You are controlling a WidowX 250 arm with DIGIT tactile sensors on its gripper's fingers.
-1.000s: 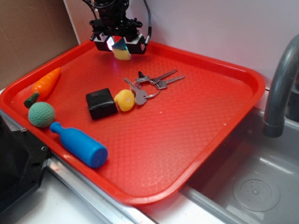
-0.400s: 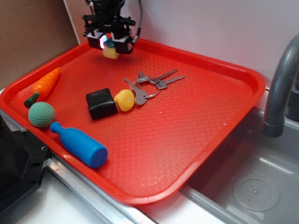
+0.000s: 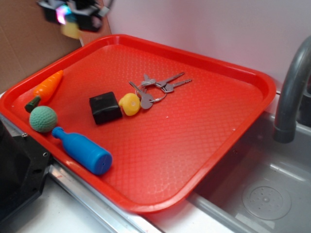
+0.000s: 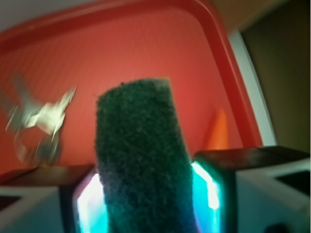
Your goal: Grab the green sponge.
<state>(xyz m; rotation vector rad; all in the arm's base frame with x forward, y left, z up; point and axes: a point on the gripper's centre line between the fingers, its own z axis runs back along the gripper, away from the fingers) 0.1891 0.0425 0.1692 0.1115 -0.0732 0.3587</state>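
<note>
The green sponge [image 4: 141, 155] fills the middle of the wrist view, its dark green scouring face toward the camera, pinched between two glowing pads [image 4: 206, 187]. In the exterior view my gripper [image 3: 72, 22] hangs blurred at the top left, above and beyond the tray's back left rim, shut on the green sponge [image 3: 71, 30], whose yellow foam shows below the fingers. The sponge is off the tray and held in the air.
On the red tray [image 3: 218, 126] lie a black block [image 3: 105, 108], a yellow key fob [image 3: 129, 104] with keys [image 3: 163, 83], a toy carrot [image 3: 47, 86], a green knitted ball [image 3: 43, 119] and a blue bottle [image 3: 82, 150]. A sink and faucet [image 3: 291, 87] stand to the right.
The gripper has risen and moved left with the sponge, from just over the tray's back part to beyond its back left rim. Things on the tray have not moved.
</note>
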